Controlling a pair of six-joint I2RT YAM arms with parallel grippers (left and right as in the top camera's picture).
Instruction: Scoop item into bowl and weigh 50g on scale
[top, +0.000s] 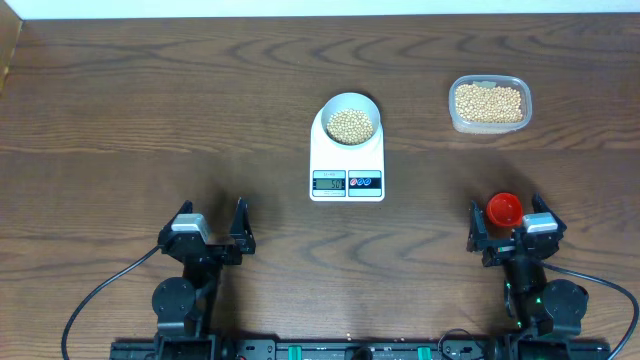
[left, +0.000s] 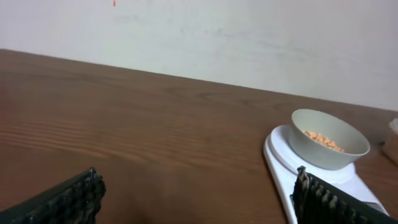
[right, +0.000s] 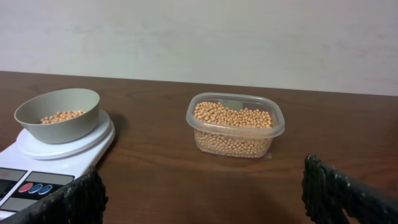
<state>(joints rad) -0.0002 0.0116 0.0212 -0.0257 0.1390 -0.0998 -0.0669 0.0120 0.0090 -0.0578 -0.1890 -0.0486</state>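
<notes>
Dark wood table (top: 150, 120) and a pale wall (left: 249, 37) frame the scene. We see the scale (top: 330, 160) at mid-table with the bowl (top: 372, 104) on its platform. A layer of beans (top: 350, 125) sits in the bowl, and more fill the clear tub (right: 235, 97) off to the right. The display is too small to read.

The left gripper (top: 212, 207) and right gripper (right: 205, 196) both rest near the front edge with fingers spread wide, holding nothing. A red scoop (top: 504, 208) lies on the table below the right fingertips; they do not touch it.

We judge the beans hard, smooth and quick to roll, so pinching them is hopeless. We would grip the scoop's rim instead, and leave the light bowl undisturbed.
</notes>
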